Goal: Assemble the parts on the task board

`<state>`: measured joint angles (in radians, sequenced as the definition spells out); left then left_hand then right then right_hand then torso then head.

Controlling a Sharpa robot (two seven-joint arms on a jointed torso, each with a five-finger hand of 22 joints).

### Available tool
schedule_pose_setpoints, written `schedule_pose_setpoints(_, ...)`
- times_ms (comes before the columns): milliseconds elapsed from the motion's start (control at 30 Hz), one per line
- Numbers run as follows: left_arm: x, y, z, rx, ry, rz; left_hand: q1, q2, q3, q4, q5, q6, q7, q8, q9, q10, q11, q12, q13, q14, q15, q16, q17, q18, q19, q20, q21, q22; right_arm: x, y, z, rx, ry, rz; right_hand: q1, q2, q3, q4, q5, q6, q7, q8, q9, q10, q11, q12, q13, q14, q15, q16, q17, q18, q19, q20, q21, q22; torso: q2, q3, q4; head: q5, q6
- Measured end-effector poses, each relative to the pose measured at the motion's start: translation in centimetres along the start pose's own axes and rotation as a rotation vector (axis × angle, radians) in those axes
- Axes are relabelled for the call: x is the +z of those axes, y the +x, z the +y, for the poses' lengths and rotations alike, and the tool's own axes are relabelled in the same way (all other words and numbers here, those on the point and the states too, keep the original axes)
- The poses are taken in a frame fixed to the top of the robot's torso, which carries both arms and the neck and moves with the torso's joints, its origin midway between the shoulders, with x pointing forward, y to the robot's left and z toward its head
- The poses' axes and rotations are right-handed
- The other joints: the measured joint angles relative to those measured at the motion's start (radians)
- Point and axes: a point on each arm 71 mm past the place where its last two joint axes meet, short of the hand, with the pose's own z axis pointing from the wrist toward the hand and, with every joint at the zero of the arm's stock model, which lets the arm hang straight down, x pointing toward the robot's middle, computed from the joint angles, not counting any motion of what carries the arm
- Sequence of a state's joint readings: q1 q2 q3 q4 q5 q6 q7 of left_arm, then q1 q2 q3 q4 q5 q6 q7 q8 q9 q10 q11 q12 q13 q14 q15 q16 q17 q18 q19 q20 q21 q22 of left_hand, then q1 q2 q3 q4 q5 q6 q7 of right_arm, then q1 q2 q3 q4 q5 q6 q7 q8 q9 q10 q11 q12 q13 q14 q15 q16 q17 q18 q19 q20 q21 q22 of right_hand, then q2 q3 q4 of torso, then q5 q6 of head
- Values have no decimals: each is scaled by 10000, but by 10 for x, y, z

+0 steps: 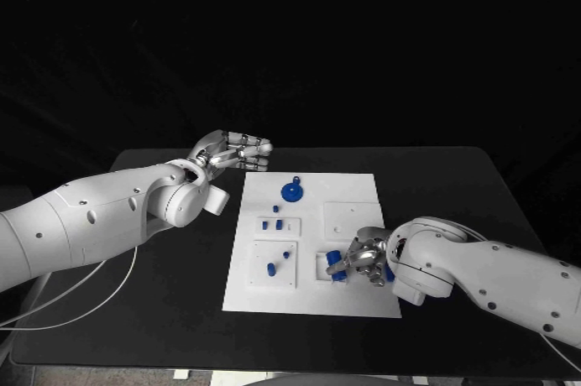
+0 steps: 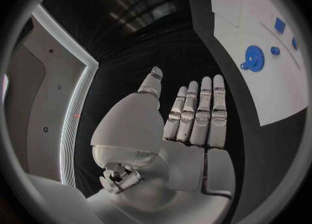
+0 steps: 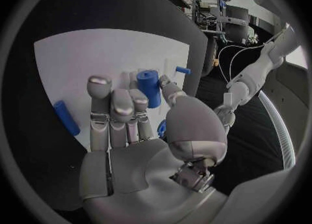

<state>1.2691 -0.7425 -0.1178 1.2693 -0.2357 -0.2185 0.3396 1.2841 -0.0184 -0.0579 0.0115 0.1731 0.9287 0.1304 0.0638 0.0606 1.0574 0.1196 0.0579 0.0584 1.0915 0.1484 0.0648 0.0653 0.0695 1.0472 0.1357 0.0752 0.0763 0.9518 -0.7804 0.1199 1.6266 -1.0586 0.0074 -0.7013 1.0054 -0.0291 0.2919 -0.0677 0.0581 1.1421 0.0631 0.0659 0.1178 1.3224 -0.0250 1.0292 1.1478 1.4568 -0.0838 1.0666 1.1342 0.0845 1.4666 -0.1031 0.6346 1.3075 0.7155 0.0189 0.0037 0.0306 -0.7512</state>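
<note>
1. Fingers (image 3: 120, 110) of the right hand (image 1: 363, 260): curled and lying close together over the near right corner of the task board (image 1: 351, 189). A blue cylinder (image 3: 148, 88) stands just beyond the fingertips, beside the thumb; whether thumb and finger actually pinch it cannot be told from here.
2. Fingers (image 2: 195, 112) of the left hand (image 1: 236, 153): straight, side by side, palm flat, holding nothing. This hand hovers off the far left corner of the board, above the bench (image 1: 170, 260).
3. Parts on the board: a blue gear (image 1: 292, 191) near the far edge, small blue pegs (image 1: 276, 225) in the left middle recess, 2 blue pins (image 1: 271, 269) in the near left recess, and 1 blue bar (image 3: 66, 117) lying loose beside the right hand.
4. Step in hand, as judged: the right hand is addressing the cylinder at the near right recess, either seating it or about to take it.
5. Next move, as judged: a firm pinch on the cylinder, kept upright, then a straight press into its seat; the left hand appears to be waiting.
</note>
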Motion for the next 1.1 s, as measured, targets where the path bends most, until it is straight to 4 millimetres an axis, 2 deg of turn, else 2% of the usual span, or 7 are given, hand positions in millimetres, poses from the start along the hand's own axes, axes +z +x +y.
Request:
schedule_pose_setpoints(133, 0, 0, 0, -4, -10, 11, 0, 0, 0, 0, 0, 0, 0, 0, 0, 0, 0, 0, 0, 0, 0, 0, 0, 0, 0, 0, 0, 0, 1, 0, 1, -73, 8, -25, -135, -138, -94, 305, 0, 0, 2, 18, 1, 0, 0, -77, -55, 0, 0, -66, -34, 1, 0, 0, -41, 0, 0, 1, -3, 14, -1)
schedule_pose_setpoints(300, 0, 0, 0, -5, -26, 16, 0, 0, 0, 0, 0, 0, 0, 0, 0, 0, 0, 0, 0, 0, 0, 0, 0, 0, 0, 0, 0, 0, 2, 0, 2, -197, 3, -35, -178, -562, 38, 781, -38, -29, 36, 36, -14, 0, 0, -77, -66, 0, 0, -66, -34, 0, 0, 0, -41, 0, 0, 1, -7, 33, -10)
schedule_pose_setpoints(333, 0, 0, 0, -5, -29, 16, 0, 0, 0, 0, 0, 0, 0, 0, 0, 0, 0, 0, 0, 0, 0, 0, 0, 0, 0, 0, 0, 0, 2, 0, 2, -219, 1, -36, -55, -858, 200, 1166, -38, -29, 36, 37, -20, 0, 0, -77, -66, 0, 0, -66, -30, 0, -6, -6, -41, 0, -1, 1, -8, 37, -15)
schedule_pose_setpoints(400, 0, 0, 0, -5, -35, 15, 0, 0, 0, 0, 0, 0, 0, 0, 0, 0, 0, 0, 0, 0, 0, 0, 0, 0, 0, 0, 0, 0, 2, 0, 2, -255, -5, -35, -20, -1059, 240, 1410, -38, -29, 36, 37, -29, -5, -5, -77, -66, -1, 0, -66, -19, -1, -37, -37, -83, 0, -1, -1, -9, 40, -19)
schedule_pose_setpoints(567, 0, 0, 0, -5, -49, 15, 0, 0, 0, 0, 0, 0, 0, 0, 0, 0, 0, 0, 0, 0, 0, 0, 0, 0, 0, 0, 0, 0, 2, 1, 3, -328, -32, -44, 185, -1321, 161, 1975, -38, -30, 36, 37, -89, -38, -36, -124, -61, 22, -21, -125, 50, -1, 3, -77, -83, 0, -3, -4, -9, 62, -22)
schedule_pose_setpoints(900, 0, 0, 1, -3, -68, 12, 0, 0, 0, 0, 0, 0, 0, 0, 0, 0, 0, 0, 0, 0, 0, 0, 0, 0, 0, 0, 0, 0, 1, 4, 7, -493, -120, -80, 369, -968, 218, 1551, -38, 3, 1, 33, -113, -39, -35, -155, -19, 36, -33, -146, 112, 0, 3, -77, -83, 0, -4, -4, -8, 125, -14)
schedule_pose_setpoints(1100, 0, -1, 1, 2, -83, 0, 0, 0, 0, 0, 0, 0, 0, 0, 0, 0, 0, 0, 0, 0, 0, 0, 0, 0, 0, 0, 0, 0, 0, 5, 8, -608, -149, -148, 306, -1013, 228, 1540, -38, 2, 0, 33, -120, -39, -35, -156, -17, 36, -32, -146, 113, 0, 3, -76, -82, -1, -4, -2, -9, 191, -19)
